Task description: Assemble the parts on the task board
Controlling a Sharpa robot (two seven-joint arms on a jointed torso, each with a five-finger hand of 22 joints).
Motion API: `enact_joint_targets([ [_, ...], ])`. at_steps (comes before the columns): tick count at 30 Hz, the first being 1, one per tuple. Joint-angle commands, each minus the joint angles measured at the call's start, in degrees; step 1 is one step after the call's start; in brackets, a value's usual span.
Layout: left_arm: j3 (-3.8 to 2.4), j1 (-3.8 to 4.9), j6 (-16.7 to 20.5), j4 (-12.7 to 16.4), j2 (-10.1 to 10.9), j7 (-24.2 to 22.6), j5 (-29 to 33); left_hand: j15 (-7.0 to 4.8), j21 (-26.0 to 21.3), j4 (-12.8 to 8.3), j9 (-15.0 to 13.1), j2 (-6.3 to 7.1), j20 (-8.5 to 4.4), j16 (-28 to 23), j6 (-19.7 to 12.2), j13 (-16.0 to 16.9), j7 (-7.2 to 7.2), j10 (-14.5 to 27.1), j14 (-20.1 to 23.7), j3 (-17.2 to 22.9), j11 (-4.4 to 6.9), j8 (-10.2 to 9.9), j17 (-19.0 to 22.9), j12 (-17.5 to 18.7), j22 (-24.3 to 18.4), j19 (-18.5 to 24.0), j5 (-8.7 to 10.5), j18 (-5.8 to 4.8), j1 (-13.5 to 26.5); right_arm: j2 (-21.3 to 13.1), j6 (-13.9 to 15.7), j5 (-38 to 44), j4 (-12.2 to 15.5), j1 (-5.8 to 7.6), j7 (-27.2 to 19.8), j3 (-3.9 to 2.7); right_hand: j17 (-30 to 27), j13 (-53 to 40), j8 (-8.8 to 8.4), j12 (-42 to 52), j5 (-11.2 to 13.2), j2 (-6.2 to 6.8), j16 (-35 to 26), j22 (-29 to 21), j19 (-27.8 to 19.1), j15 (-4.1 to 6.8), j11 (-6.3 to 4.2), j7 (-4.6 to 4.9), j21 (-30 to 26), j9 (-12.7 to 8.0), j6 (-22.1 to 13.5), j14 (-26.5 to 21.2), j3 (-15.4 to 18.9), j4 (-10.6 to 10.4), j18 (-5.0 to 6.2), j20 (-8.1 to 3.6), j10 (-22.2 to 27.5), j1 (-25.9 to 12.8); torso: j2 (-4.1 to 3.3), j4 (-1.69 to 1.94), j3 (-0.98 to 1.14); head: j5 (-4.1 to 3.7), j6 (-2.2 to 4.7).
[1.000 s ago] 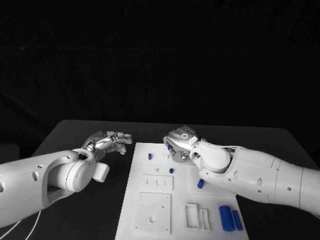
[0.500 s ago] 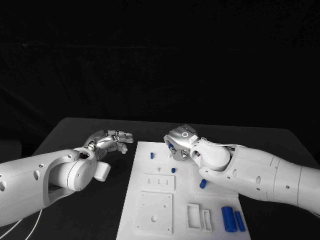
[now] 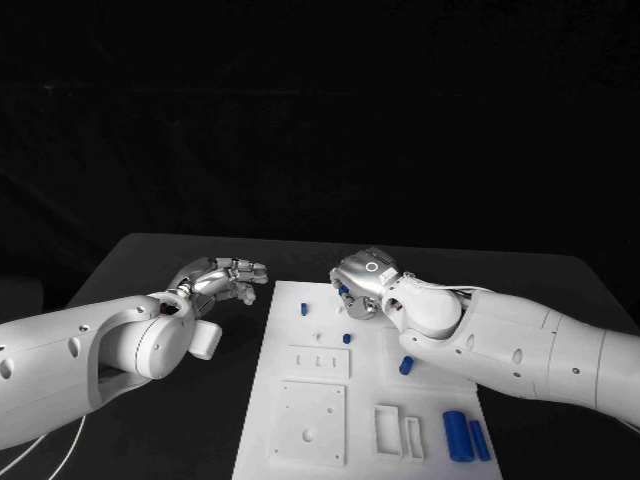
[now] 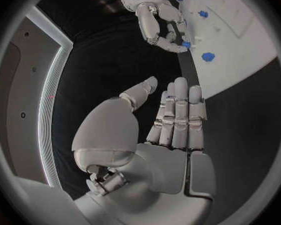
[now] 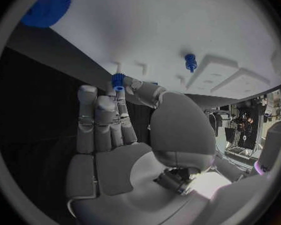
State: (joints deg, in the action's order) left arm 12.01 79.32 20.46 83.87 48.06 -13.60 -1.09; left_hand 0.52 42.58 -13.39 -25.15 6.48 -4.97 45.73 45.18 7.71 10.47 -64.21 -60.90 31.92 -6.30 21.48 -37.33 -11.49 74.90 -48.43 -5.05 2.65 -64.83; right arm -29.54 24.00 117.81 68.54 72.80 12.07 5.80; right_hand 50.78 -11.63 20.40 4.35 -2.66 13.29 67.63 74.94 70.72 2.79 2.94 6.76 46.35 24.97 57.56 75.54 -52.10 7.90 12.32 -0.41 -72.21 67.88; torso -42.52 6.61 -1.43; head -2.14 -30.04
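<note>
- While your right hand point(image 3: 361, 285) hangs over the far end of the task board point(image 3: 303, 375), its thumb and a finger pinch a small blue ridged part point(image 5: 118, 80) just above the white surface; the other fingers stand straight and close together.
- Your left hand point(image 3: 222, 281) hangs over the black table point(image 3: 147, 265) just beside the board's far left corner, fingers loosely curled and slightly apart, holding nothing.
- The board has two slotted rectangular pockets point(image 3: 395, 432) near its near edge; I cannot tell whether anything lies inside them.
- On the board you can count five blue parts in the head view: one small peg point(image 3: 303, 309) near the far left, one peg point(image 3: 346, 339) in the middle, one piece point(image 3: 405, 366) beside the right arm, and two long cylinders point(image 3: 464, 437) lying side by side at the near right corner.
- The board also carries two raised white square plates point(image 3: 314, 386).
- Compared with a second ago, your right hand has stayed over the same spot of the board; the left hand and the loose parts sit about where they did.
</note>
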Motion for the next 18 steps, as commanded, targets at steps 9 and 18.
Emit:
enact_joint_targets([
  [9,-0.07,0.22,-0.39,0.22,0.16,-0.38,-0.38,0.01,-0.32,-0.02,0.08,0.12,-0.18,-0.19,-0.27,-0.08,0.09,0.14,0.27,0.15,-0.38,-0.23,0.11,0.37,0.05,0.11,-0.33,1.51,0.23,-0.14,-3.31,-1.06,-0.48,0.03,-1.15,-0.01,0.07,0.10,0.19,0.18,-0.14,0.30,0.35,1.17,-0.02,0.11,0.58,0.12,0.22,0.01,0.37,-0.21,-0.22,-0.32,2.68,-0.28,-2.44,0.09,-0.12,0.00,-0.06,0.12,-0.28],
  [18,-0.07,0.28,-0.41,0.20,0.06,-0.38,-0.41,0.01,-0.32,-0.03,0.08,0.14,-0.18,-0.17,-0.28,-0.08,0.08,0.13,0.26,0.15,-0.38,-0.23,0.13,0.38,0.04,0.10,-0.33,1.51,0.23,0.12,-3.35,-1.93,-0.66,0.04,-1.55,-0.01,0.06,0.15,0.17,0.12,-0.13,0.37,0.34,1.17,-0.09,0.09,0.60,0.14,0.23,0.00,0.32,-0.23,-0.20,-0.33,2.68,-0.26,-2.42,0.02,-0.10,0.05,-0.12,0.08,-0.38],
])
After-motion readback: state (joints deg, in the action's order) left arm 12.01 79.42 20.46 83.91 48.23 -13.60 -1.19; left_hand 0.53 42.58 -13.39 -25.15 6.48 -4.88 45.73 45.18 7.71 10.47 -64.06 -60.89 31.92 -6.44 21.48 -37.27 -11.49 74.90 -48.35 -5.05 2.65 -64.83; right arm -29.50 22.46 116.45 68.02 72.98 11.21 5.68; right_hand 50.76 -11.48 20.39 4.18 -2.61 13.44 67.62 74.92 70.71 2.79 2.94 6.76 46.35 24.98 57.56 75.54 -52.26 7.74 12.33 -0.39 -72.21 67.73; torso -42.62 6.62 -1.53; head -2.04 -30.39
